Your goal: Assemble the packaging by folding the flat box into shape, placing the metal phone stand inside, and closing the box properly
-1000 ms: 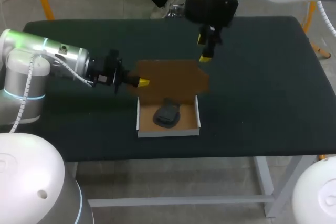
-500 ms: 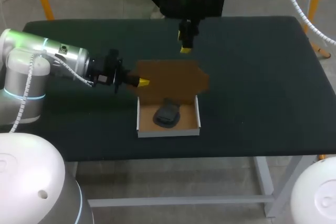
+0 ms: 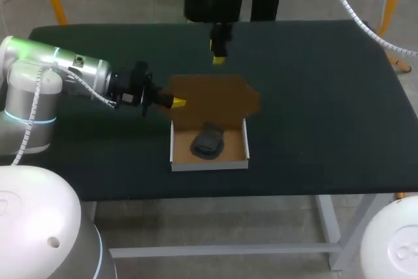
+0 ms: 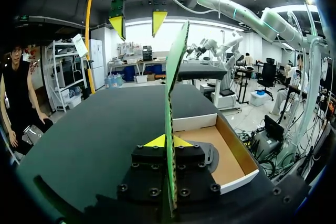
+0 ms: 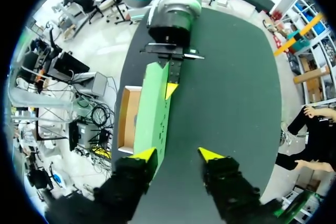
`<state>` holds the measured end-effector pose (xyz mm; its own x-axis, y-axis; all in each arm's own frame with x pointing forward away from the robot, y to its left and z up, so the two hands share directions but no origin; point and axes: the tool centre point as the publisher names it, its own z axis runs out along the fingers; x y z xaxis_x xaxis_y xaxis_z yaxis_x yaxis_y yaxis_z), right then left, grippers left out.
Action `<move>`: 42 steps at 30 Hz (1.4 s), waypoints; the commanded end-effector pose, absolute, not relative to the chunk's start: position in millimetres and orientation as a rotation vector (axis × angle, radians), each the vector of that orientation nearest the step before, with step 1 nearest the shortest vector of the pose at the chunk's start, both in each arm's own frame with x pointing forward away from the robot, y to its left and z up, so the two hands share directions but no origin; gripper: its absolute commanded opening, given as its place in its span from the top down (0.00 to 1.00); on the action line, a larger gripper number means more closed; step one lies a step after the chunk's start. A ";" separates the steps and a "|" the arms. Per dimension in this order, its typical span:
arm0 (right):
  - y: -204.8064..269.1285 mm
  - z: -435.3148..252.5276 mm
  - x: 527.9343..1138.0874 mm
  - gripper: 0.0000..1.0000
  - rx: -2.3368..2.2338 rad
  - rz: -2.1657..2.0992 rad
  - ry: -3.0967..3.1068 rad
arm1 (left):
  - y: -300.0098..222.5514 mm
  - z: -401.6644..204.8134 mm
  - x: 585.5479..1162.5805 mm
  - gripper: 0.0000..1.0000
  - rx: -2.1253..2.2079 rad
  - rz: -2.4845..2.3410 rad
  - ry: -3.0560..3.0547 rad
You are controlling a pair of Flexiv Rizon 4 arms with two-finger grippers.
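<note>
The white box tray [image 3: 209, 160] sits at the table's middle front, with the dark metal phone stand [image 3: 208, 143] lying inside it. Its brown lid [image 3: 215, 98] stands up from the tray's far wall. My left gripper [image 3: 177, 102] is shut on the lid's left edge; in the left wrist view the lid [image 4: 176, 72], green on its outer side, runs upright between the yellow tips of that gripper [image 4: 166, 141]. My right gripper [image 3: 219, 59] hangs behind the lid, pointing down, open and holding nothing. In the right wrist view its own gripper [image 5: 177, 155] is above the lid [image 5: 155, 108].
The dark table top [image 3: 326, 96] stretches wide to the right of the box and behind it. The tray's open inside [image 4: 226, 153] shows to the right of the lid in the left wrist view. My left arm [image 3: 59, 70] comes in low from the left.
My right arm has swung left and towards the table's far edge, from above the lid's right corner to behind its middle. The left arm, the lid and the box have kept still.
</note>
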<state>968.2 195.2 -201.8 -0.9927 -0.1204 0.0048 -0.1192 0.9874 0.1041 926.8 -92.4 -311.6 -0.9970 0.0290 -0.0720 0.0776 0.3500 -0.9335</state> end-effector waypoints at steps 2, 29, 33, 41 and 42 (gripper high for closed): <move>204.5 -211.8 975.5 0.50 0.192 -0.120 -3.044 | -92.3 -313.7 927.0 1.00 0.105 -1.767 2.547; 211.4 -229.6 930.4 0.54 0.178 -0.090 -3.040 | -92.3 -313.7 927.0 1.00 0.105 -1.767 2.547; 208.1 -231.0 924.8 0.55 0.164 -0.089 -3.042 | -92.3 -313.7 927.0 1.00 0.105 -1.767 2.547; 206.1 -232.9 918.5 0.55 0.152 -0.092 -3.043 | -92.3 -313.7 927.0 1.00 0.105 -1.767 2.547; 206.6 -233.5 917.7 0.55 0.152 -0.093 -3.045 | -92.3 -313.7 927.0 1.00 0.105 -1.767 2.547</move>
